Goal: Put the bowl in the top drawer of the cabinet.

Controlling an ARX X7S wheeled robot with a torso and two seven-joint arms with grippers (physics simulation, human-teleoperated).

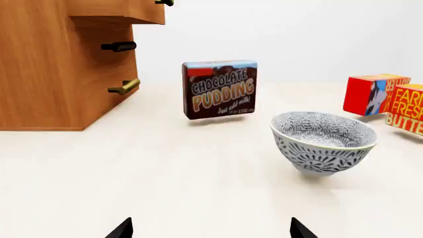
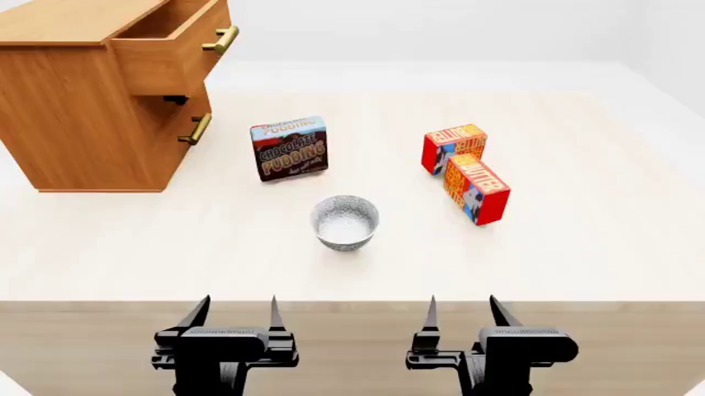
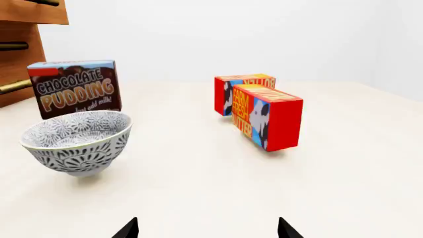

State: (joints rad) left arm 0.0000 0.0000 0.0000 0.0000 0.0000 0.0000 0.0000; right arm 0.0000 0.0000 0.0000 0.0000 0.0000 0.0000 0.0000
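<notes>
Bowl (image 2: pixel 345 221) upright on pale table (image 2: pixel 573 247), mid-table, near front edge, touching nothing

Cabinet (image 2: pixel 78 115) at far left; top drawer (image 2: pixel 165 49) pulled out, brass handle (image 2: pixel 220 39) on front; lower drawer handle (image 2: pixel 197 129) beneath

Chocolate pudding box (image 2: pixel 290 148) standing on edge between bowl and cabinet, apart from both

Two red butter boxes (image 2: pixel 468 171) right of bowl, touching each other, well clear of it

Left gripper (image 2: pixel 237 318) spread wide, holding nothing, at near table edge; right gripper (image 2: pixel 463 316) likewise wide, holding nothing

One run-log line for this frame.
bowl: on table, ungrasped | top drawer: open | left gripper: open, empty | right gripper: open, empty
</notes>
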